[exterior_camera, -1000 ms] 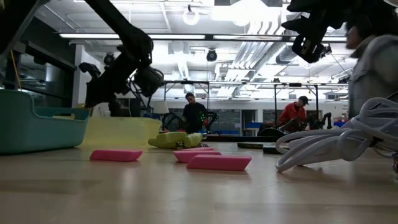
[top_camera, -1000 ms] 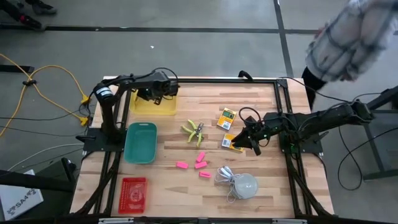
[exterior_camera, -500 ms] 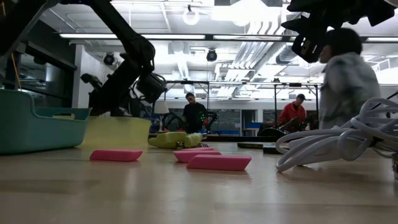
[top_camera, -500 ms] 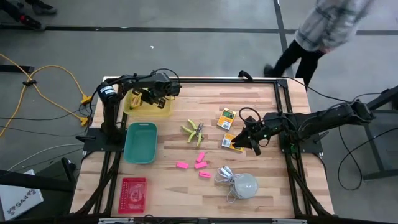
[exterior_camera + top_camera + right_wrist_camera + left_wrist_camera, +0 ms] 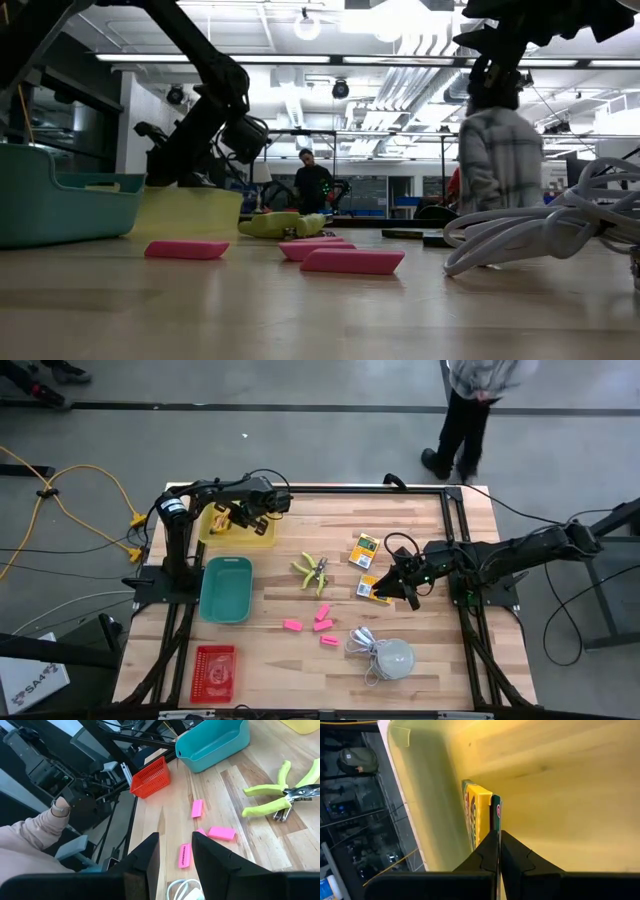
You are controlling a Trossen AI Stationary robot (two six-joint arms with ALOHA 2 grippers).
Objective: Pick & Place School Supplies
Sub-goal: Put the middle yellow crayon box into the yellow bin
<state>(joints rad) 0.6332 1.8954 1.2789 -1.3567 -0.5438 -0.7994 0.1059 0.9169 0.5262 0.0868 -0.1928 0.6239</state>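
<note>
A yellow tray (image 5: 240, 526) sits at the table's far left. Inside it a yellow-and-green box (image 5: 479, 812) stands on edge, its face against the tray's wall. My left gripper (image 5: 498, 836) is shut, reaching down into the tray at the box's near end. Two more boxes (image 5: 366, 548) (image 5: 371, 588) lie flat right of centre. My right gripper (image 5: 175, 862) hangs open just right of the nearer one, above the table. The lime-handled tool (image 5: 312, 570) and several pink blocks (image 5: 322, 622) lie mid-table. My left gripper's shut fingertips (image 5: 492, 842) come slanting down from above right at the near end of the box's green edge (image 5: 497, 817). The box's thin green edge is pinched between the fingers.
A teal bin (image 5: 226, 588) stands near the tray, and a red basket (image 5: 213, 672) sits at the near left. A white dome with a coiled cord (image 5: 388, 655) lies near the front. A person (image 5: 470, 405) stands beyond the far edge.
My left gripper has rolled at the wrist and dipped a little inside the yellow tray, and the tray has shifted slightly toward the table's left edge. The person behind the table has walked from the far right toward the middle.
</note>
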